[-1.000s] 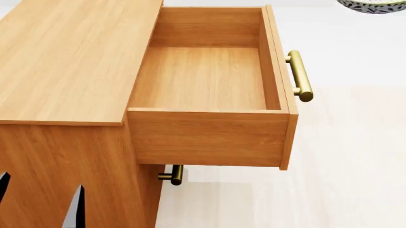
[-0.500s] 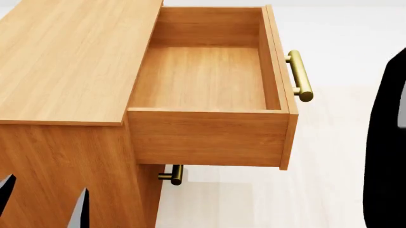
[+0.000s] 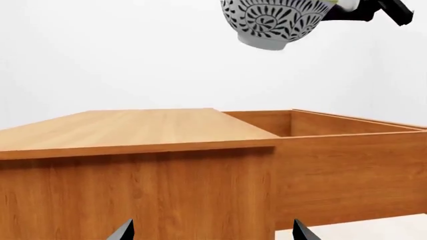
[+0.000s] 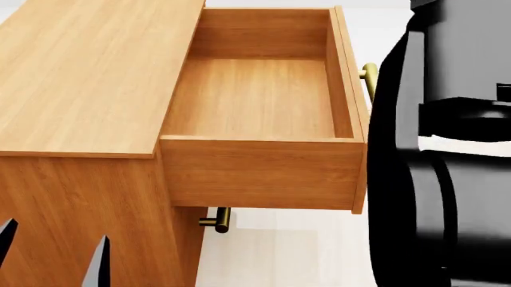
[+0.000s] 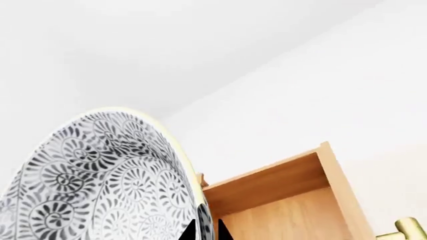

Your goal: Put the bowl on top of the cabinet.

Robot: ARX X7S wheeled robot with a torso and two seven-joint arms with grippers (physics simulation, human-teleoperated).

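White wall behind; cabinet (image 4: 88, 78) top bare, top drawer (image 4: 259, 101) pulled out. Right tool (image 5: 205, 231) clenched on bowl (image 3: 277, 22) rim, bowl held high over drawer. Left tool (image 4: 56, 254) released, low near cabinet front.

The cabinet (image 4: 80, 78) stands on pale floor (image 4: 288, 251).

Cabinet (image 4: 80, 78): flat wooden top bare, seen from above. Top drawer (image 4: 255, 95) pulled fully out, interior bare. Brass handle (image 4: 369, 75) on drawer front, mostly hidden behind the right arm (image 4: 447, 155), a large black body filling the right side. Second brass handle (image 4: 217, 220) shows below the drawer. Left gripper (image 4: 52, 254): two dark fingertips apart at lower left.
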